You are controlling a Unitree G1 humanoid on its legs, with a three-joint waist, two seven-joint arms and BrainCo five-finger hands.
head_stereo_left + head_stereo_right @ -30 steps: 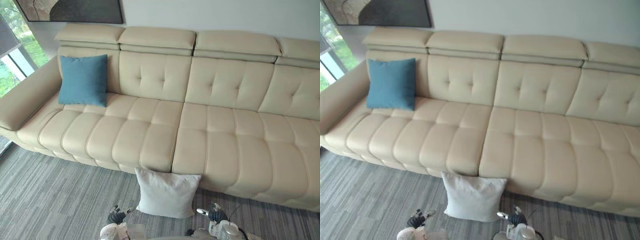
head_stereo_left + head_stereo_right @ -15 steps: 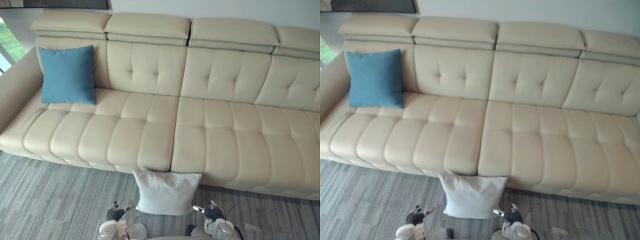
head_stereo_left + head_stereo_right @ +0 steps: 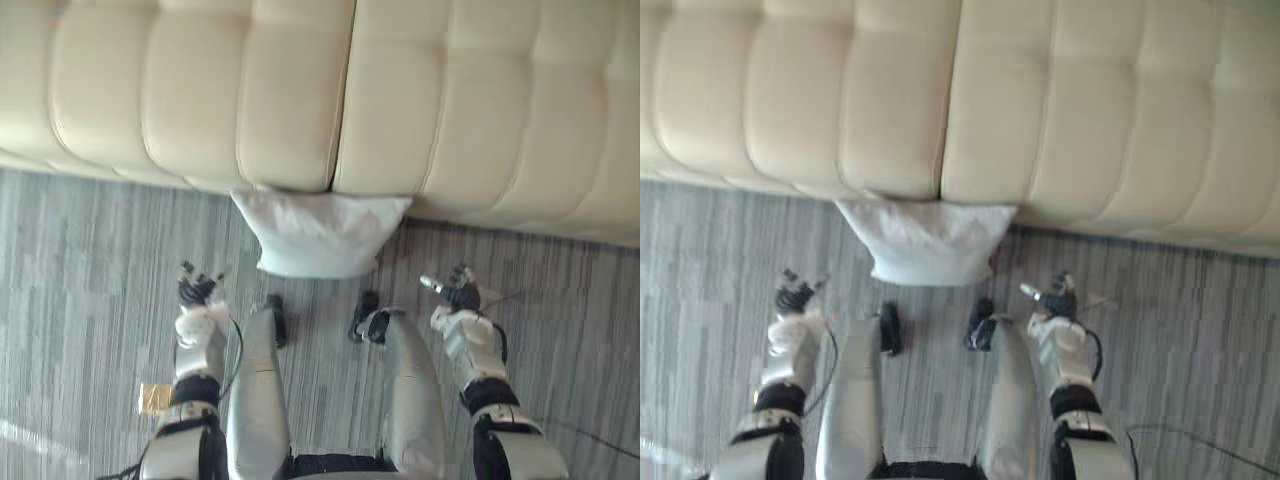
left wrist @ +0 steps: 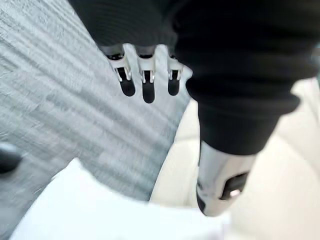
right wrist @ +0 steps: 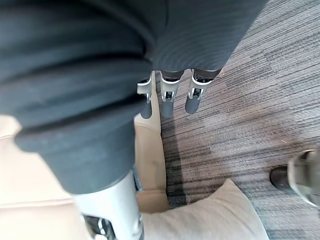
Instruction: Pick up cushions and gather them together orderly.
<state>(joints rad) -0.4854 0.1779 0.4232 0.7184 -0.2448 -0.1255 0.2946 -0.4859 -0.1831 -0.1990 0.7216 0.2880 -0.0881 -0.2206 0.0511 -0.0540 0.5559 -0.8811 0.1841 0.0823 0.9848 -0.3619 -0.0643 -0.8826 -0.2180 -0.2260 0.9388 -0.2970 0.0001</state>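
Note:
A white cushion [image 3: 320,232] stands on the grey carpet, leaning against the front of the cream sofa [image 3: 290,100] below the seam between two seats. My left hand [image 3: 197,290] hangs open over the carpet to the cushion's lower left, apart from it. To the cushion's lower right, my right hand [image 3: 455,293] is open too and touches nothing. The left wrist view has straight fingers [image 4: 145,85] above the carpet with the white cushion [image 4: 100,210] just past them. Past the straight fingers [image 5: 167,95] of the right hand lies a corner of the cushion [image 5: 210,215].
The sofa's seat front runs across the whole far side. Striped grey carpet [image 3: 90,250] spreads on both sides of the cushion. A small yellowish scrap [image 3: 155,398] lies on the floor at the lower left.
The camera has tilted down, so the sofa back and the blue cushion have left the view. Both hands now show higher in the picture, one on each side of the white cushion.

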